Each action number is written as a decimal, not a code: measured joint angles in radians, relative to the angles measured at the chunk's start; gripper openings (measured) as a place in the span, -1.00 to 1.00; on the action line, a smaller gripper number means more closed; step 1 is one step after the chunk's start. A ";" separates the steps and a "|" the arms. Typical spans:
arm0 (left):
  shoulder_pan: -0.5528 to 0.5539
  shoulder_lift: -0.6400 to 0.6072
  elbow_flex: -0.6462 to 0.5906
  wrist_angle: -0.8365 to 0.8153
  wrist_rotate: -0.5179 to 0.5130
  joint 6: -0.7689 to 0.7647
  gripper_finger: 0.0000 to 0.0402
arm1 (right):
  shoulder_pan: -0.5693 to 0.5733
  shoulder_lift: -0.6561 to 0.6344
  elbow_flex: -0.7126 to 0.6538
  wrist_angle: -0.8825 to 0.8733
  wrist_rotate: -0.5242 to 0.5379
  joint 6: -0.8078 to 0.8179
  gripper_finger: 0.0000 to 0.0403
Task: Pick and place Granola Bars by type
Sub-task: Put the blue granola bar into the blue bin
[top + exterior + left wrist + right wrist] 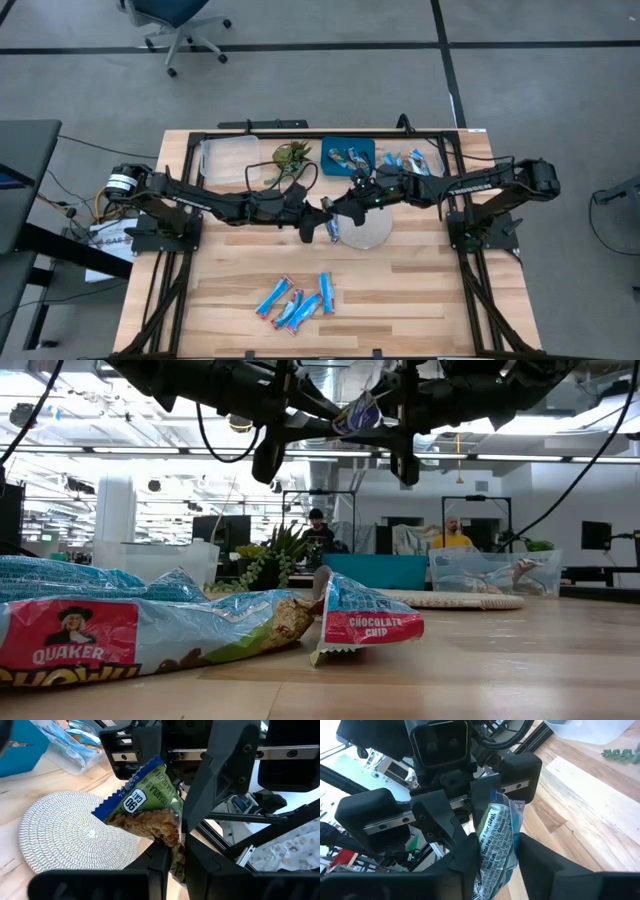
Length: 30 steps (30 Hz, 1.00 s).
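Both arms meet over the table's middle, and one granola bar (pixel 333 230) hangs between them in the air. Its wrapper is blue and green with oats printed on it, as the left wrist view (pixel 150 805) shows. My left gripper (pixel 318 222) (pixel 177 870) comes from the table's left and is shut on one end. My right gripper (pixel 345 205) (pixel 497 865) comes from the right and is closing on the other end. Several blue bars (pixel 295 300) lie flat near the table's near edge. More bars lie in a blue tray (pixel 348 157) and a clear bin (pixel 415 162). My left gripper pinches the bar's narrow, twisted end (pixel 176 855) between its two fingers, coming level from the table's left. The bar is lifted clear of the table. My right gripper has the opposite end (pixel 495 845) between its two fingers, level from the table's right, with the wrapper crumpled there.
A round pale woven disc (pixel 365 228) lies right below the held bar. At the far edge stand an empty clear bin (pixel 228 160) and a green plant (pixel 290 157). Bare wood stretches between the disc and the near bars. Two people sit in the room beyond (pixel 450 535).
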 joint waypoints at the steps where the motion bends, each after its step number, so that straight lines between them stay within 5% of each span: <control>1: 0.000 0.000 0.000 -0.001 -0.002 0.000 -0.83 | 0.000 0.000 0.000 0.000 0.000 0.000 -0.51; 7: -0.001 0.000 0.000 -0.003 -0.003 0.002 -0.77 | 0.000 0.000 0.000 0.000 0.001 -0.001 -0.68; 20: 0.011 0.000 0.000 -0.028 -0.002 -0.006 -0.21 | 0.000 0.000 0.000 -0.044 0.003 -0.019 -0.70; 30: 0.014 0.000 0.000 -0.229 -0.003 -0.130 -0.18 | -0.017 0.001 0.000 -0.136 0.012 -0.027 -0.70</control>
